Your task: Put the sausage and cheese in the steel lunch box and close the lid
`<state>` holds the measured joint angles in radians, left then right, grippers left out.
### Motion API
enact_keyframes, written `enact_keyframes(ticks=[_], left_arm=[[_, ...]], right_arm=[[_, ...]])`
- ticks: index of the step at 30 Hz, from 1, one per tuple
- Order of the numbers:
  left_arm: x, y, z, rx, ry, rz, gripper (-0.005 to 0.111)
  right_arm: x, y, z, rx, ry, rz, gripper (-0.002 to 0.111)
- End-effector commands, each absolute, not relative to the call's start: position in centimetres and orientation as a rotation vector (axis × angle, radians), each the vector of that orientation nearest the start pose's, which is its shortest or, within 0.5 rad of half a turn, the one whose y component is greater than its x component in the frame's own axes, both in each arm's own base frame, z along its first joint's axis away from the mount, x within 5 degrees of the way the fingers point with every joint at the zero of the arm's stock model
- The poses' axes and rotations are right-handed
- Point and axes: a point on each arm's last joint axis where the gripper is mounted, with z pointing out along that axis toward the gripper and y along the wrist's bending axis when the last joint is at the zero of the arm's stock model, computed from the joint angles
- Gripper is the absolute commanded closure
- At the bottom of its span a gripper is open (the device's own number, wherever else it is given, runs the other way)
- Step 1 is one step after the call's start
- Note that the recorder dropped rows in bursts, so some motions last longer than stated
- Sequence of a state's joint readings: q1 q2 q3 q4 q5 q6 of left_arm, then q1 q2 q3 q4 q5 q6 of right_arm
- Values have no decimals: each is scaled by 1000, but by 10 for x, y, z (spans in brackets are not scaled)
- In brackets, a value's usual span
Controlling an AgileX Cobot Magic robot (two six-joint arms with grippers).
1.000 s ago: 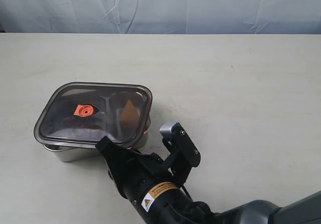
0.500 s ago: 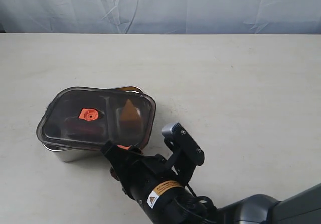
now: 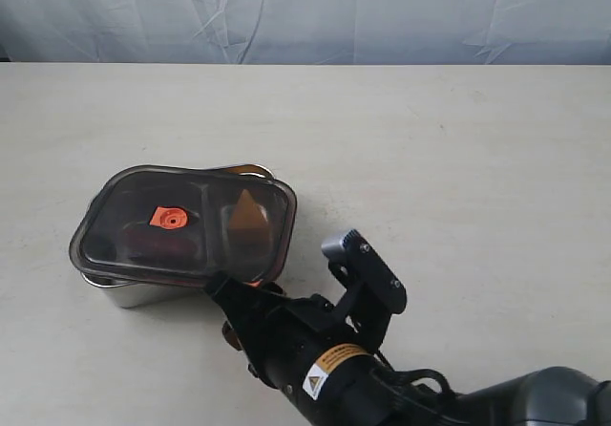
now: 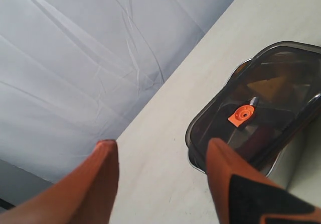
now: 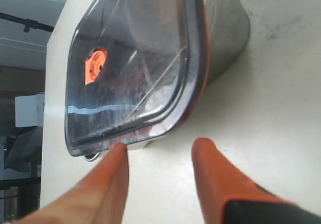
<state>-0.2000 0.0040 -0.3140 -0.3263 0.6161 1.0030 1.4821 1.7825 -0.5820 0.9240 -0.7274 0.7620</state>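
- Right pincer [image 5: 160, 146] is standing open at the near edge of the lid [image 3: 186, 227], gripping nothing.
- Lid is lying skewed on the steel lunch box [image 3: 134, 294], not seated flush.
- Under it, the sausage [image 3: 148, 244] is lying in the left compartment, the cheese [image 3: 246, 214] in the right.
- Box is sitting on the desk [image 3: 458, 159].
- Left pincer [image 4: 162, 144], seen only in its wrist view, is hanging half open and empty.
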Motion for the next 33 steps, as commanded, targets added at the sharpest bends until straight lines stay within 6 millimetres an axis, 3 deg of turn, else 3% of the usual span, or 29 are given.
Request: enact_keyframes(ticks=[1,4,7,11,19,25,33], left_arm=[[23,-23,265,892,1500,204,56],[23,-23,265,892,1500,204,56],[23,-23,265,892,1500,204,56],[23,-23,265,892,1500,204,56],[23,-23,265,892,1500,204,56],[23,-23,265,892,1500,204,56],[23,-23,265,892,1500,204,56]], right_arm=[[66,274,134,270,2381,1120,66],[57,274,135,40,2463,1083,79],[51,275,134,-167,2481,1047,108],[56,271,129,-219,2540,970,108],[96,256,125,-137,2587,848,108],[99,273,137,-285,2596,872,108],[108,286,151,-307,2518,923,108]])
